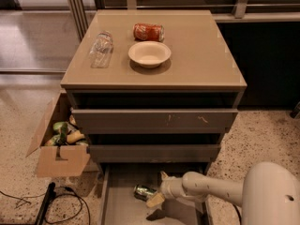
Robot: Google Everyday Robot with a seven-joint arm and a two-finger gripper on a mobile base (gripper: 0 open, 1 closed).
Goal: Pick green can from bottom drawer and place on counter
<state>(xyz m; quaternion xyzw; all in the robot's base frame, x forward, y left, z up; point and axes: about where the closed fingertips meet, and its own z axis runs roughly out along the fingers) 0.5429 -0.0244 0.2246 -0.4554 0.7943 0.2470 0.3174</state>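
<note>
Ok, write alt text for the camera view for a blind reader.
The gripper is at the green can lying in the open bottom drawer; on the counter are a red soda can, a bowl and a plastic bottle.

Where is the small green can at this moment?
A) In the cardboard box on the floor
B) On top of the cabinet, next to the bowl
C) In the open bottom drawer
C: the green can lies on its side in the pulled-out bottom drawer, with the gripper right beside it, not up on the counter.
</note>
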